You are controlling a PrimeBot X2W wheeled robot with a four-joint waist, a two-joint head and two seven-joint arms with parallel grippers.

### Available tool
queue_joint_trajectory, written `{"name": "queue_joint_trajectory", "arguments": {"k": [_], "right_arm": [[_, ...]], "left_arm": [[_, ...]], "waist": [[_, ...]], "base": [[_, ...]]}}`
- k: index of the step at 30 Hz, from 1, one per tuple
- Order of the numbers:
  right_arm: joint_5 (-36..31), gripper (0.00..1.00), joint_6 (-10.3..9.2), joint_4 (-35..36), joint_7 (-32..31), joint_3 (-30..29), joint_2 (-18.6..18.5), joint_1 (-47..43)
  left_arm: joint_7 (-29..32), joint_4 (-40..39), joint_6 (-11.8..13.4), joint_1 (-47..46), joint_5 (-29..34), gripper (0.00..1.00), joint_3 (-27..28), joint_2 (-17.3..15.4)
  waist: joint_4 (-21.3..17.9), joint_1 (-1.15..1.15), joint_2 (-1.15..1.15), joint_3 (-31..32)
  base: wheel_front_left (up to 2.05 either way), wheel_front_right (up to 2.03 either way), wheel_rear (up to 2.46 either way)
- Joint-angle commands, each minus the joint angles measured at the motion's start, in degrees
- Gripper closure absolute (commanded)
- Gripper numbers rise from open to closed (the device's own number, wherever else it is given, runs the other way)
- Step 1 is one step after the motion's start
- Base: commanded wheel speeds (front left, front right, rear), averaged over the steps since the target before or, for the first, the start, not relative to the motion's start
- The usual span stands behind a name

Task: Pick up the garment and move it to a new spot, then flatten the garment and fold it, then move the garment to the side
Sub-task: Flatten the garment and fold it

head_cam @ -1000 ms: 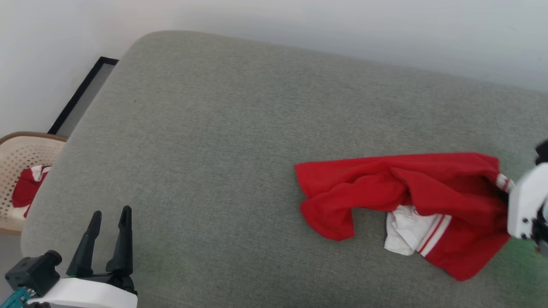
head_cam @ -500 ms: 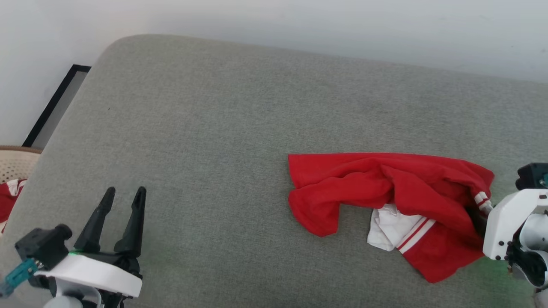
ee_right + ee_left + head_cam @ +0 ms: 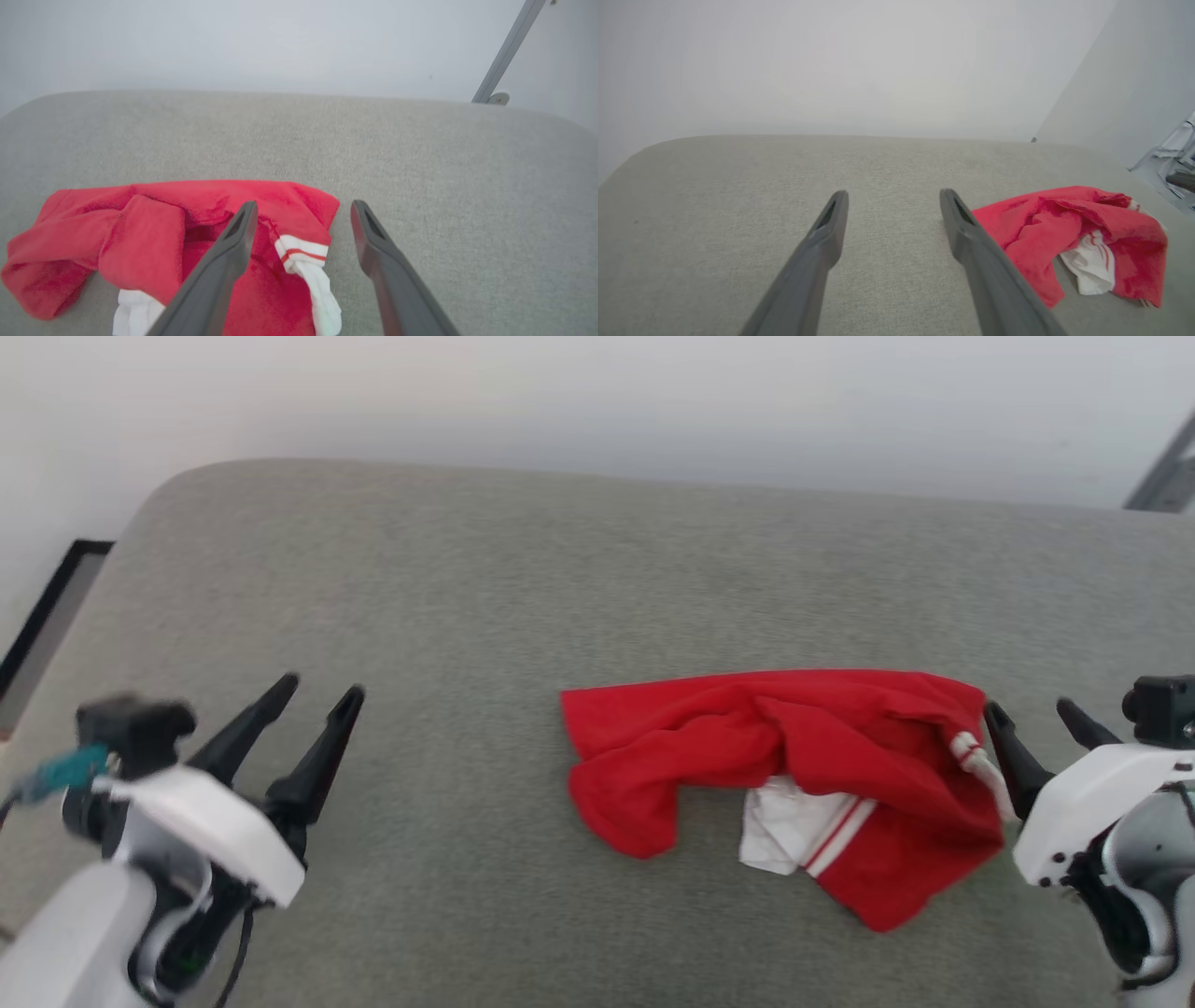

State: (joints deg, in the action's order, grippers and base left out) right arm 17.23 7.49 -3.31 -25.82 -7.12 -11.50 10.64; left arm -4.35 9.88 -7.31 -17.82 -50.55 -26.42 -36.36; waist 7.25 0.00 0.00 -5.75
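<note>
Your garment (image 3: pixel 794 775) is sitting in a crumpled heap on the grey cushion (image 3: pixel 420 569), right of the middle and well clear of the back edge that runs along the wall (image 3: pixel 597 392). It's mostly red on top. A white sleeve (image 3: pixel 780 826) with red-striped trim pokes out from under the near side of the heap, and a striped cuff (image 3: pixel 976 761) hangs off its right end.

Your right gripper (image 3: pixel 1025 705) is just beside that right end, fingers spread wide and holding nothing. From the right wrist camera one finger crosses in front of the red cloth and the cuff lies in the gap between the two. The finger isn't touching the fabric; it's up above it.

Your left gripper (image 3: pixel 326 685) is spread open too, also empty, over bare cushion toward the left side and well apart from the heap. In its wrist view the shirt sits off to the right of the fingers.
</note>
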Motion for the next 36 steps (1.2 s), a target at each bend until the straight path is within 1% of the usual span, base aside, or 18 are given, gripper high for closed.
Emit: {"name": "queue_joint_trajectory", "arguments": {"k": [1,4,7,12,17,22,25,27,28,31,36], "right_arm": [[-0.9,0.0,0.0,0.7,1.5,0.3,0.5,-0.7],[-3.3,0.0,0.0,2.3,7.1,1.0,2.1,-1.2],[-5.5,0.0,0.0,3.0,13.2,2.3,3.5,-2.1],[-8.9,0.0,0.0,2.0,22.1,5.3,5.6,-3.6],[-11.9,0.0,0.0,0.3,29.9,6.6,7.3,-4.0],[-13.3,0.0,0.0,-0.9,36.8,7.1,8.4,-3.5],[-13.4,0.0,0.0,-1.6,38.9,7.1,8.6,-3.5],[-12.9,0.0,0.0,-1.9,39.3,7.1,8.6,-3.5],[-11.5,0.0,0.0,-2.5,40.0,7.1,8.7,-3.3],[-10.4,0.0,0.0,-3.3,40.6,7.0,8.7,-2.9],[-9.7,0.0,0.0,-4.0,41.0,8.6,8.7,-1.7]], "left_arm": [[0.9,-0.3,-0.2,-1.5,-0.5,0.0,-0.6,-0.3],[5.2,-0.6,-0.2,-5.1,-1.7,0.0,-3.3,-1.8],[9.4,-0.8,-0.2,-8.7,-3.2,0.0,-5.9,-2.5],[16.3,-1.0,-0.2,-14.6,-4.9,0.0,-11.1,-3.2],[23.6,-0.4,-0.2,-19.6,-6.1,0.0,-16.5,-2.7],[29.5,1.5,-0.2,-23.2,-7.7,0.0,-21.2,-2.4],[33.1,3.7,-0.2,-24.3,-9.2,0.0,-23.5,-2.3],[34.3,4.3,-0.2,-24.5,-9.5,0.0,-24.1,-2.2],[37.3,6.3,-0.2,-24.6,-10.8,0.0,-25.4,-2.1],[40.9,9.1,-0.1,-25.1,-11.4,0.0,-27.0,-1.9],[41.6,14.3,-0.1,-26.1,-8.7,0.0,-29.3,-0.7]], "waist": [[-1.4,0.0,0.0,0.3],[-3.5,0.0,0.0,0.3],[-5.5,0.0,0.0,0.1],[-8.8,0.0,0.0,-0.7],[-11.7,0.0,0.0,-2.0],[-14.3,0.0,0.0,-3.4],[-15.7,0.0,0.0,-4.4],[-16.1,0.0,0.0,-4.8],[-16.8,0.0,0.0,-5.6],[-17.6,0.0,0.0,-6.7],[-18.3,0.0,0.0,-8.1]], "base": [[0.0,0.0,0.0],[0.0,0.0,0.0],[0.0,0.0,0.0],[0.0,0.0,0.0],[0.0,0.0,0.0],[0.0,0.0,0.0],[0.0,0.0,0.0],[0.0,0.0,0.0],[0.0,0.0,0.0],[0.0,0.0,0.0],[0.0,0.0,0.0]]}}
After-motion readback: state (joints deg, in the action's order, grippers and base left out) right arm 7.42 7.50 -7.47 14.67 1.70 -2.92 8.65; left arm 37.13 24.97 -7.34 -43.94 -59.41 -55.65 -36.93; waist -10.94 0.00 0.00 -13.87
